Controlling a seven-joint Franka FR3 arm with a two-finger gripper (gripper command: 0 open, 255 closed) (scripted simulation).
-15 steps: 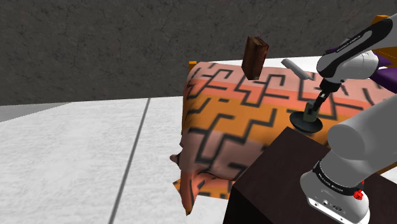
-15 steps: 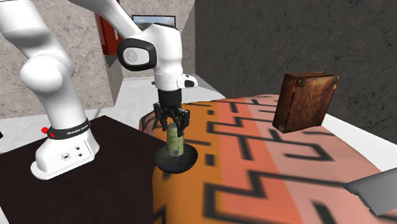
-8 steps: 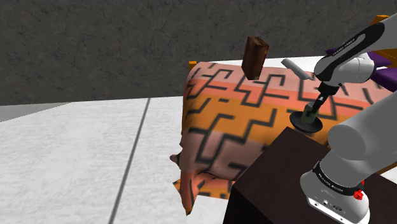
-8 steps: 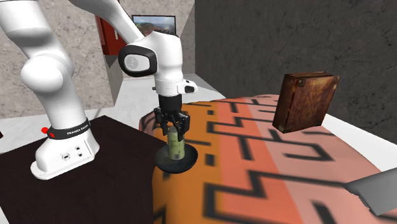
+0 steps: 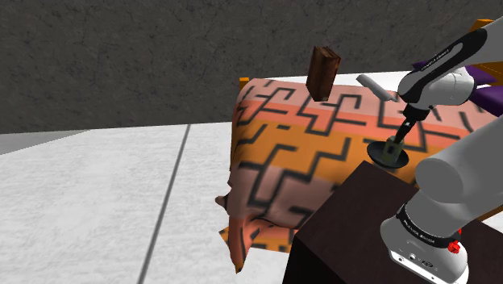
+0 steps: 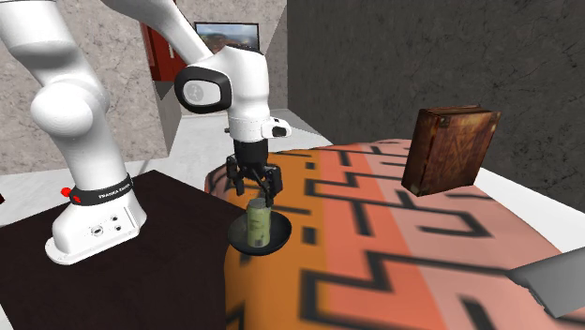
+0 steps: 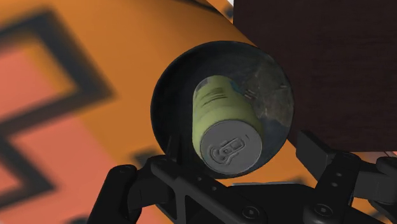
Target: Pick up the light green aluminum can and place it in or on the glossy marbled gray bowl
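Pincer (image 6: 255,193) hangs just above the bowl (image 6: 277,242), and I see its 2 black fingers (image 7: 167,167) standing apart, clasping nothing. Inside the bowl stands the light green can (image 6: 259,225), upright, its grey top turned toward the pincer with a small gap between them. In my wrist camera the bowl's dark glossy wall shows around the can. Under the bowl lies an orange cloth (image 6: 394,272) with black lines, and the bowl sits near the cloth's edge. Just beside the bowl is the dark stand (image 6: 169,253). 1 brown case (image 6: 450,150) is well apart from the bowl, farther across the cloth.
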